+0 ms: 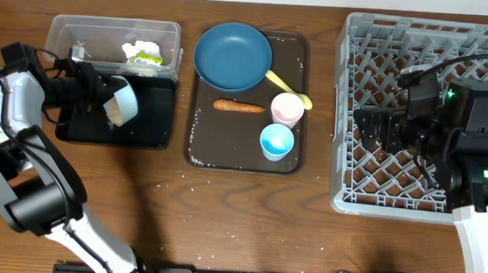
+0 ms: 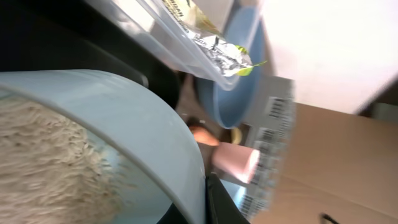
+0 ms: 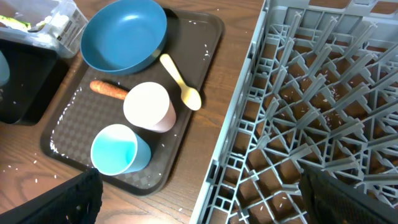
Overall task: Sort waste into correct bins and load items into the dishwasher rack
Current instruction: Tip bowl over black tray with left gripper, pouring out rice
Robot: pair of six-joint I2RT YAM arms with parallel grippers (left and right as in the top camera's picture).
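Holding light blue bowl (image 1: pixel 120 101) tilted over black tray (image 1: pixel 149 119), left side of worktop. My left jaws clamped on it, rice (image 2: pixel 43 162) inside. Clear tub (image 1: pixel 65 35) just beyond at far left, crumpled paper (image 1: pixel 142 53) in it. My right jaws wide apart, empty, above rack (image 1: pixel 379 118). Brown serving tray (image 1: pixel 295 47) between them carries dark blue plate (image 1: pixel 231 56), yellow spoon (image 1: pixel 288 87), carrot stick (image 1: pixel 239 106), pink cup (image 1: pixel 286 109), small blue cup (image 1: pixel 276 142).

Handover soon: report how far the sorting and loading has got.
Done: crumpled paper in the clear tub. In hand: the left gripper holds the light blue bowl tipped over the black tray, rice inside. Left: carrot stick, plate, spoon, pink cup and blue cup on the brown tray; the rack holds no dishes.
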